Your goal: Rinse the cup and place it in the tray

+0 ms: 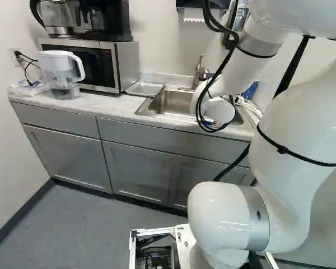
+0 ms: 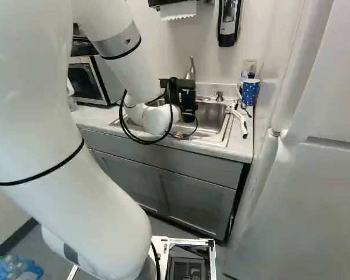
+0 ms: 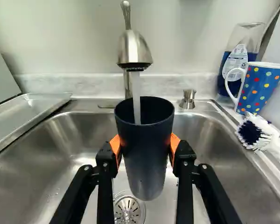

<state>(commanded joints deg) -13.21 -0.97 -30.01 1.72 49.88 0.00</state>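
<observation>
Black two-finger gripper (image 3: 145, 147): clamped on dark, tapered, upright cup (image 3: 147, 163) | clear water stream (image 3: 136, 100) entering | risk: overfilling, added weight making cup slip

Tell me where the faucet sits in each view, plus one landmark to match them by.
Left base view: the faucet is right of the middle, behind the sink, beside the arm.
Right base view: the faucet is just right of the middle, in the upper half.
Wrist view: the faucet is ahead of the pincer, running water into the cup.
Shared landmark: the sink.
</observation>
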